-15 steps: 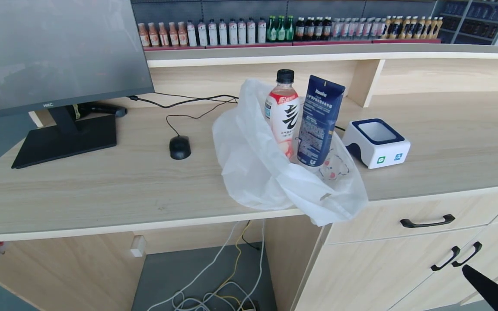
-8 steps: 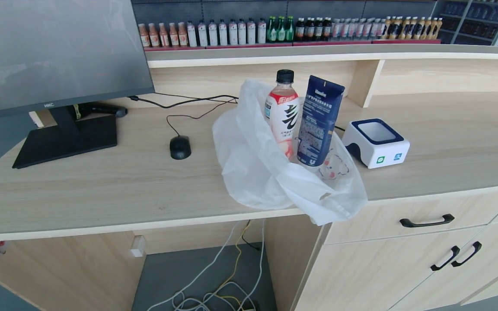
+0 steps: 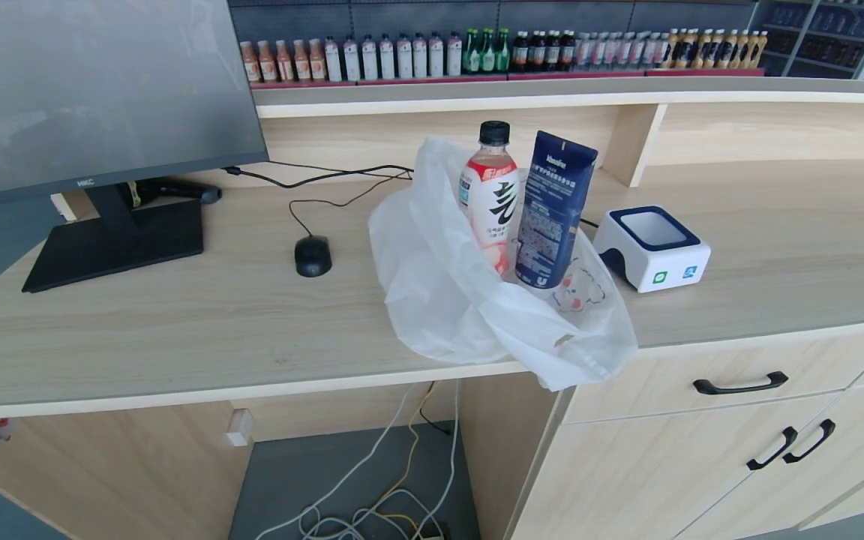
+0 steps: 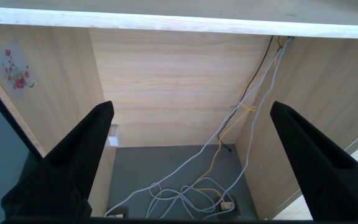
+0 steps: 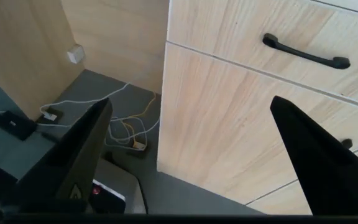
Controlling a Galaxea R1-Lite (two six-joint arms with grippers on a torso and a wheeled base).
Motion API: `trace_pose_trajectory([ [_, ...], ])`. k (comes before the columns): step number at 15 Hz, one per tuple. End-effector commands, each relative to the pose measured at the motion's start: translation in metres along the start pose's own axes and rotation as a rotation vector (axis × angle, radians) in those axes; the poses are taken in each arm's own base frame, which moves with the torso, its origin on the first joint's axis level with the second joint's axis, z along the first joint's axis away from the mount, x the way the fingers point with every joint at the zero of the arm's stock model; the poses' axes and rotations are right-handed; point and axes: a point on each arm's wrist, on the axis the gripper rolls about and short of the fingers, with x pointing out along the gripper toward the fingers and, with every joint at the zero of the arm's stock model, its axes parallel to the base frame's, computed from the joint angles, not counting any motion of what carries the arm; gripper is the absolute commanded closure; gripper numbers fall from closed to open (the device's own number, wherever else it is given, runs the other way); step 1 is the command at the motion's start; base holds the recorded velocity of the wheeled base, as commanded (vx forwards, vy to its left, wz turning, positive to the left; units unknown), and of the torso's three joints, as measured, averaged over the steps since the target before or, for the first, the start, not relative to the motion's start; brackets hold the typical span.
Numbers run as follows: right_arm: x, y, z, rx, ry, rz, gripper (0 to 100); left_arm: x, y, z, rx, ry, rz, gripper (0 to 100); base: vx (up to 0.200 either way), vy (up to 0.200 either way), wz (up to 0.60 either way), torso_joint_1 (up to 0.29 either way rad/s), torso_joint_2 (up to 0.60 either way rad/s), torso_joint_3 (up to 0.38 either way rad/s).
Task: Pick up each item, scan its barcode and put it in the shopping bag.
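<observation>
Pale, matt wood-grain laminate across the worktop, flat and square-edged. On it, at the front edge, a shopping bag of thin, crinkled, translucent white plastic, slumped open, one corner hanging past the edge. Just beside the bag, on its right, a boxy white scanner with rounded corners and a dark blue rim round its window. Further left, a smooth black oval mouse on a thin cord, then a flat dark monitor on a slab foot. Below the worktop, loose white and yellow cables in the open bay, and curved black handles on the drawer fronts. Against a second ago: the right arm's black tip, then low at the right by the cupboard doors, since drawn down and away; bag, bottle and pouch unmoved. Inside the bag, upright and just beside each other: the clear plastic bottle with black cap, pinkish drink and red-and-white label, and the tall dark blue pouch with slanted top and pale print. Left tool released, two black wedge-shaped fingers spread wide, low before the open bay under the worktop, grasping nothing. Right tool likewise released, fingers wide apart, low before the cupboard front, near the floor.
</observation>
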Motion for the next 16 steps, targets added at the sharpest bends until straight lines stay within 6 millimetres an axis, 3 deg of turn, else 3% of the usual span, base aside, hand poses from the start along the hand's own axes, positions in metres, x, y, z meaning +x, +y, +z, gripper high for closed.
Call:
trace_pose_trajectory([
  [1,0.0,0.0,0.0,0.051,0.05,-0.218,0,0.0,0.0,0.0,-0.001,0.0,0.0,0,0.0,0.0,0.0,0.0,0.0,0.0],
  [6,-0.005,0.004,-0.001,0.157,0.015,-0.486,0,0.0,0.0,0.0,-0.001,0.0,0.0,0,0.0,0.0,0.0,0.0,0.0,0.0],
  [9,-0.012,0.009,-0.004,0.147,-0.113,-0.396,0,0.0,0.0,0.0,-0.003,0.0,0.0,0,0.0,0.0,0.0,0.0,0.0,0.0],
  [16,-0.013,0.011,-0.01,0.208,-0.109,-0.369,0,0.0,0.0,0.0,0.0,0.0,0.0,0,0.0,0.0,0.0,0.0,0.0,0.0],
])
